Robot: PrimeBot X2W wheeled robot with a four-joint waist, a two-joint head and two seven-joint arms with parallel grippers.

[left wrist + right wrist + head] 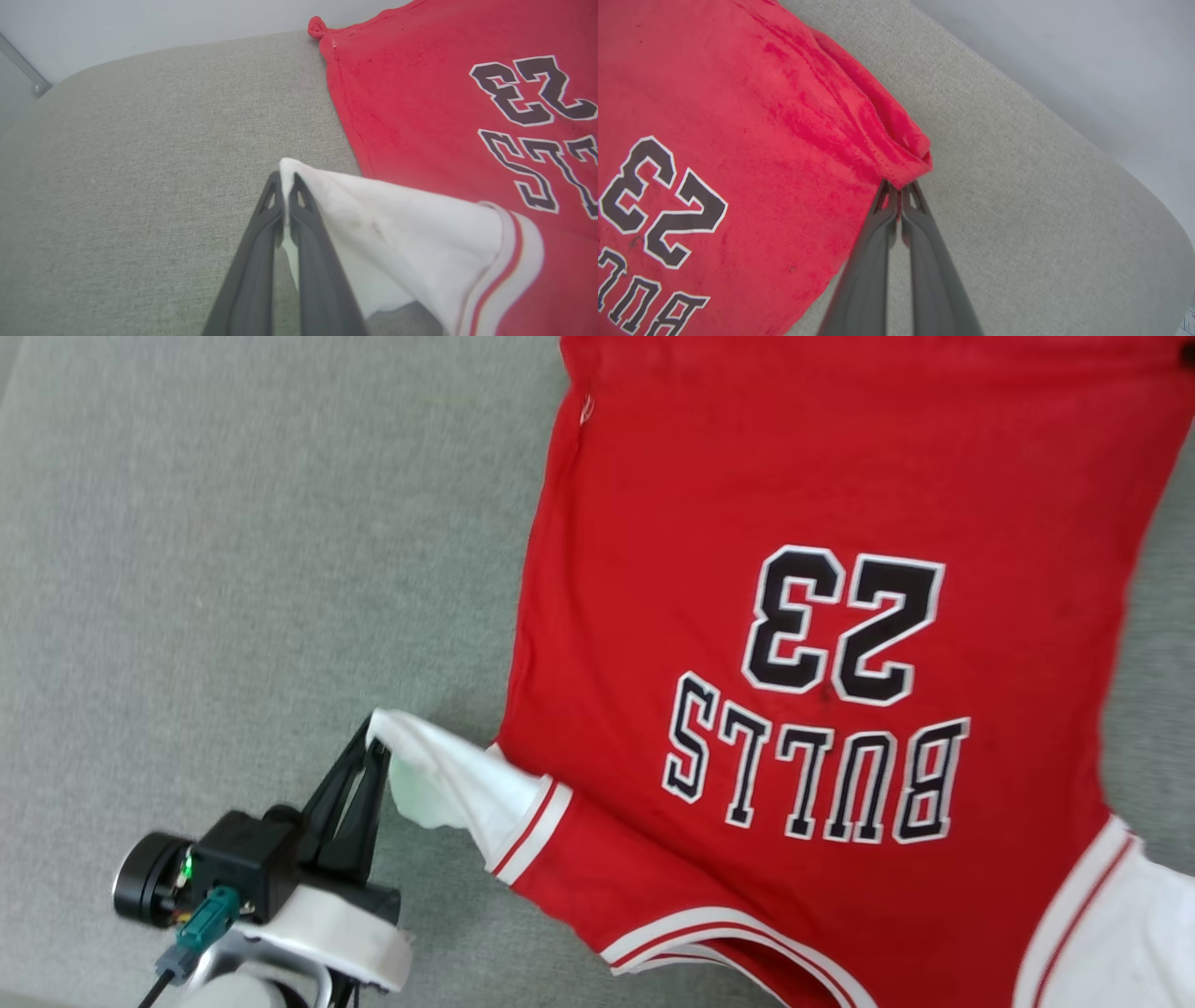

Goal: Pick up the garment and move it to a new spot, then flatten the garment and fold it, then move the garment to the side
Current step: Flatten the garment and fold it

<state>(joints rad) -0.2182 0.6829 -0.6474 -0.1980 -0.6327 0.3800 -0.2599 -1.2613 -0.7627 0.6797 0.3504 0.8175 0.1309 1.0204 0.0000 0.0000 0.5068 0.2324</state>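
Observation:
The garment point(840, 523), a red jersey with "BULLS 23" lettering, lies spread face up on the grey surface, its print upside down in the head view. My left gripper point(378, 733) at the lower left is shut on the tip of its white sleeve point(448, 784), lifting that sleeve off the surface; in the left wrist view the left gripper point(286, 179) pinches the white sleeve point(383, 219). In the right wrist view my right gripper point(899, 186) is shut on a bunched red edge of the garment point(738, 116).
The grey fabric surface point(233, 569) extends wide to the left of the jersey. In the wrist views its rounded far edge point(1087, 149) meets a pale wall point(163, 23).

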